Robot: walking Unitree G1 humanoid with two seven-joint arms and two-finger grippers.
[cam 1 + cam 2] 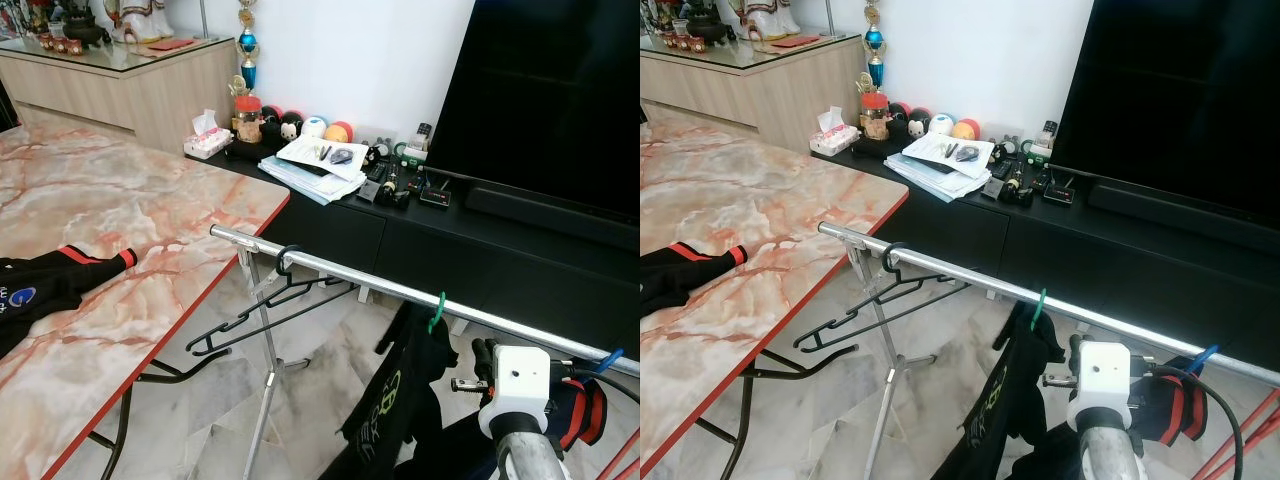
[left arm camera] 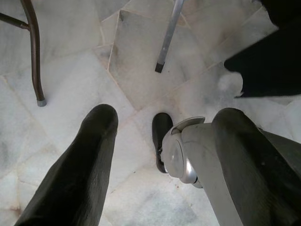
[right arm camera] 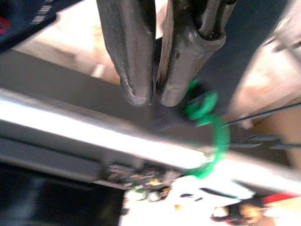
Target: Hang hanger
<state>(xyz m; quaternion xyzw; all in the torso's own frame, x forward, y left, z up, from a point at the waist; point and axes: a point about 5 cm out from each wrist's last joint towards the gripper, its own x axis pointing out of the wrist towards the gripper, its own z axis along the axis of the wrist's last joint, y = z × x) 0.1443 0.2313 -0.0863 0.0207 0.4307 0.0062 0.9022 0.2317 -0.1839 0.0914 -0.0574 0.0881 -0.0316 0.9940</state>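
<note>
A: Well, we have the green hanger hooked over the silver rail, a black garment hanging from it. Our right gripper sits just by that green hook — jaws pressed together, tips meeting. Whether anything thin is pinched between them, we cannot tell; the wrist view is blurred.

B: And the left gripper?

A: Hanging idle, fingers spread wide over the marble floor, nothing in them.

B: Risks from here, as we judge them?

A: Mainly a snag. If cloth or the hook is caught between the tips, drawing the arm back could lift the green hook off the rail and drop the garment. A sideways nudge could also slide it along the rail.

B: The empty black hanger?

A: Hooked further along the rail, near the marble table, tilted steeply — well apart from our gripper. A jolt to the rail might shake it loose.
</note>
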